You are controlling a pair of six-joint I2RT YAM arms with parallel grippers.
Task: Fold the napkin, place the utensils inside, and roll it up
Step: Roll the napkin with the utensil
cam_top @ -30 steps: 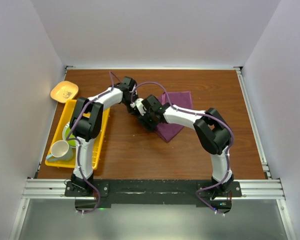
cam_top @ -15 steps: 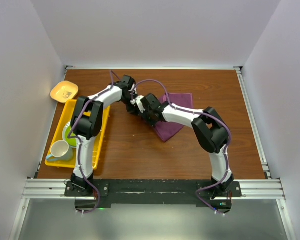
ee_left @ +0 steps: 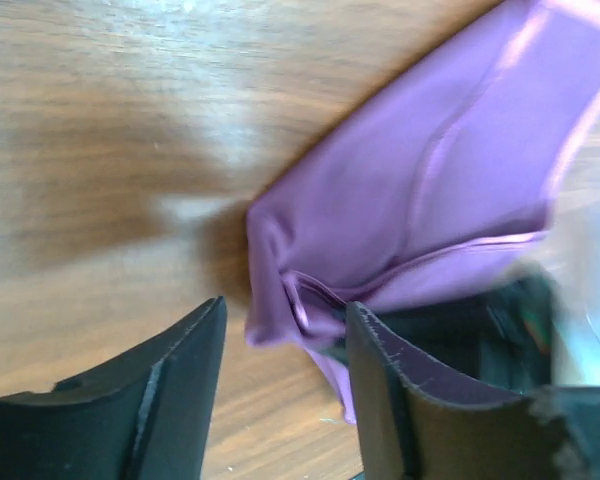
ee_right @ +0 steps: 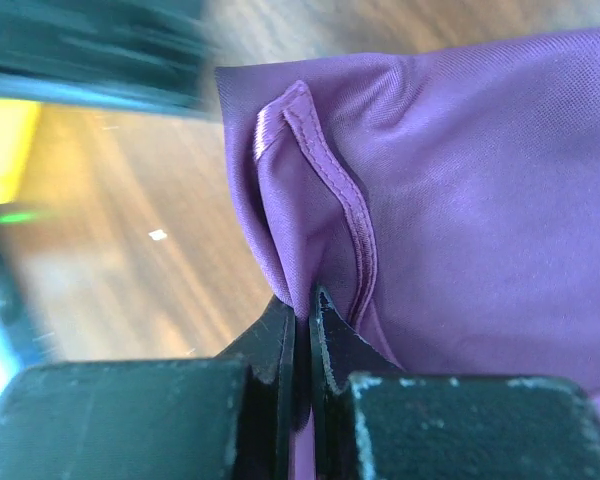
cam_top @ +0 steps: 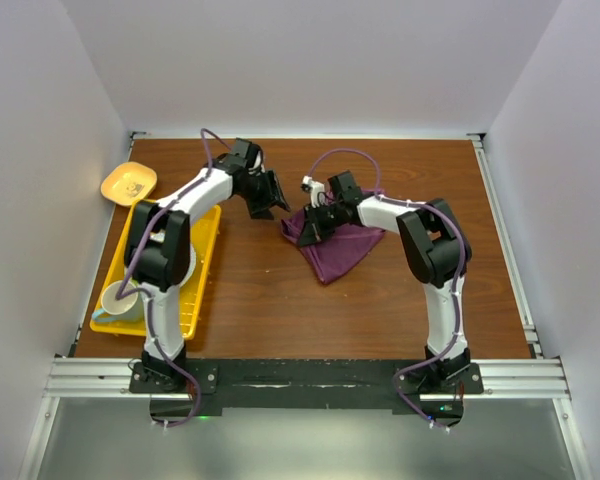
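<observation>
Left gripper [ee_left: 285, 322] spread, right gripper [ee_right: 302, 303] clamped

Napkin [ee_right: 480, 170] showing soft plum cloth, slight sheen, stitched hem. Table [ee_left: 110, 110] showing smooth semi-glossy wood. Right gripper [ee_right: 302, 310] looking matt black, scuffed. Tray [cam_top: 198, 300] at nine o'clock looking yellow plastic.

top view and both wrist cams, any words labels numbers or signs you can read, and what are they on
No text can be read in any view.
Orange dish: a small dark mark in its middle, too small to read.
Napkin: plain purple cloth, with no label or print showing in the top view or either wrist view.
</observation>
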